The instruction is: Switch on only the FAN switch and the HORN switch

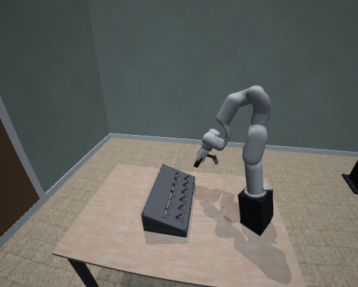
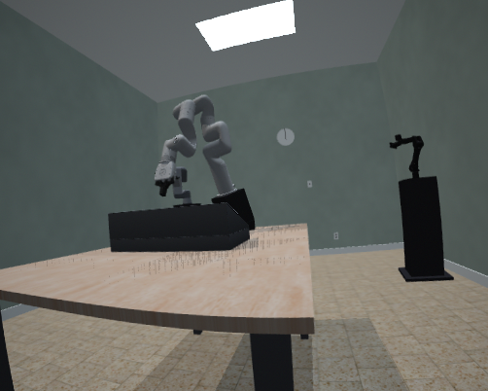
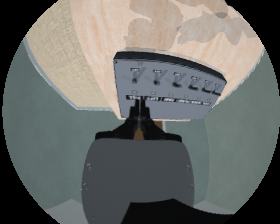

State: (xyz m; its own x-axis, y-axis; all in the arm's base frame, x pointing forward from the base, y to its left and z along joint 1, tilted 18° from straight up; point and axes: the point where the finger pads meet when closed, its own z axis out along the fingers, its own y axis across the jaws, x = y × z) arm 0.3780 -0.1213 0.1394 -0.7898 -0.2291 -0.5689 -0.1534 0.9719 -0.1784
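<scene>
A pale wooden table (image 1: 107,235) carries the grey arm (image 1: 254,143) on its black pedestal (image 1: 265,221) and, just beside it, the dark sloped console (image 1: 160,200) with a row of toggle switches (image 1: 183,200) along its lower edge. The hand (image 1: 197,163) hangs in the air above the console's far end, apart from it, clenched tight on nothing.

The place looks like a plain test room or small lab, not a home. It has bare grey-green walls (image 2: 340,160), a tiled floor (image 2: 379,302), one flat ceiling light (image 2: 247,23) and a round wall clock (image 2: 285,136). A wooden table (image 2: 204,292) carries a robot arm (image 1: 254,143), and a second small arm on a black pedestal (image 2: 421,229) stands aside.
</scene>
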